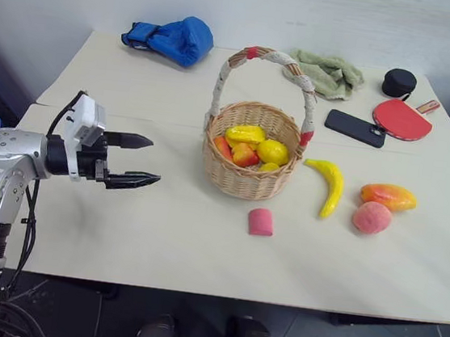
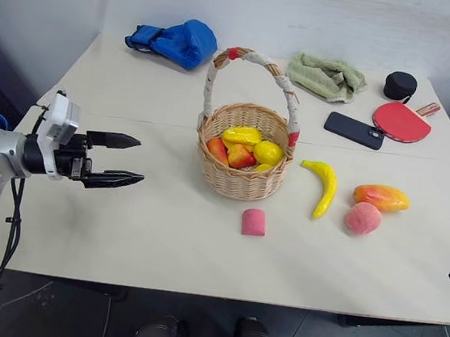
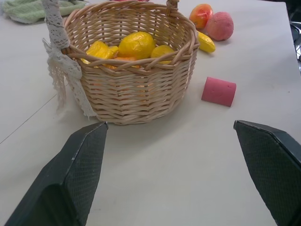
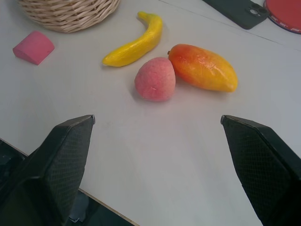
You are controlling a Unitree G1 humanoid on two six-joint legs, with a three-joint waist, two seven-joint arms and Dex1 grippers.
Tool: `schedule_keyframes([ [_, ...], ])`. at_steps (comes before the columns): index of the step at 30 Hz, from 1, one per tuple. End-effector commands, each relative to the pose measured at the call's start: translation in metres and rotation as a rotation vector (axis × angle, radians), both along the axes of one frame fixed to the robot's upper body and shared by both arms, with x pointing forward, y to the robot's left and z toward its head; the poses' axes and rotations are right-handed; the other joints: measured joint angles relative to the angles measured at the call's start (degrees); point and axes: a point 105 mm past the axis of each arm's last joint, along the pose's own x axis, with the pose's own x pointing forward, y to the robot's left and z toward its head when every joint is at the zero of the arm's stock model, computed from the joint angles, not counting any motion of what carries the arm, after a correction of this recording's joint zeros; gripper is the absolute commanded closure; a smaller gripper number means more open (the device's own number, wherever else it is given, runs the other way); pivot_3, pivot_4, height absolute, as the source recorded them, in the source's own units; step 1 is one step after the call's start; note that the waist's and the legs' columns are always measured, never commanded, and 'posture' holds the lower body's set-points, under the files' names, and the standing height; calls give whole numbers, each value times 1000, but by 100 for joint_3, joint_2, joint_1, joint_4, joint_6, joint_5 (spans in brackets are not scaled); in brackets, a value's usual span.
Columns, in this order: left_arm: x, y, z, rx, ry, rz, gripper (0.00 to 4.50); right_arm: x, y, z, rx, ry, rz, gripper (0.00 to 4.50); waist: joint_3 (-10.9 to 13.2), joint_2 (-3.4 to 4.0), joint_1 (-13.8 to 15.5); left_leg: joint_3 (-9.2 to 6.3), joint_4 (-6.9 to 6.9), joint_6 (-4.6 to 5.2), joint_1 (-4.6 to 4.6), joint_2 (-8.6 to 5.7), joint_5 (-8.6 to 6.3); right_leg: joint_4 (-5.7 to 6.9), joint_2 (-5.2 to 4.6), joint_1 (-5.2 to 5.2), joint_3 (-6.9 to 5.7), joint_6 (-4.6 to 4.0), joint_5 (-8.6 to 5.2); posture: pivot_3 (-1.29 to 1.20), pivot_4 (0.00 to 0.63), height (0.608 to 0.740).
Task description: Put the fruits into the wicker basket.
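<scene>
Both grippers are spread wide and hold nothing: left gripper (image 1: 146, 161) hovers left of the wicker basket (image 1: 248, 179), right gripper (image 4: 155, 141) faces three fruits on the table (image 1: 160, 242) to the basket's right: one banana (image 1: 329, 184), one mango (image 1: 388, 195), one peach (image 1: 371, 218). Several small fruits (image 1: 252, 145) lie inside. One pink block (image 1: 260, 221) sits nearer.

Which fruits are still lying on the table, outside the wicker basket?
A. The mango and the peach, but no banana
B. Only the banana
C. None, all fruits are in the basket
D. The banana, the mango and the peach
D: the banana, the mango and the peach lie on the table to the right of the wicker basket, which holds only smaller yellow and red-orange fruits.
</scene>
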Motion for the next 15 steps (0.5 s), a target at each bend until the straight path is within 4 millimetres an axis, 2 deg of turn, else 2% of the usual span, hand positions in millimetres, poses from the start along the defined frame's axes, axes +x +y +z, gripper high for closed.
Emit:
schedule_keyframes([
  [1, -1, -1, 15, 17, -83, 2, 0, -4, -3, 11, -20, -50, -16, 17, 0, 0, 0, 0, 0, 0, 0, 0, 0, 0, 0, 0, 0, 0, 0, 0, 150, 740],
  [15, 2, 0, 14, 18, -97, 19, 0, -4, -7, 11, -30, -56, -33, 17, 0, 0, 2, 1, 6, -1, 1, 0, 0, 7, 2, 0, 1, 0, 0, 0, 150, 740],
])
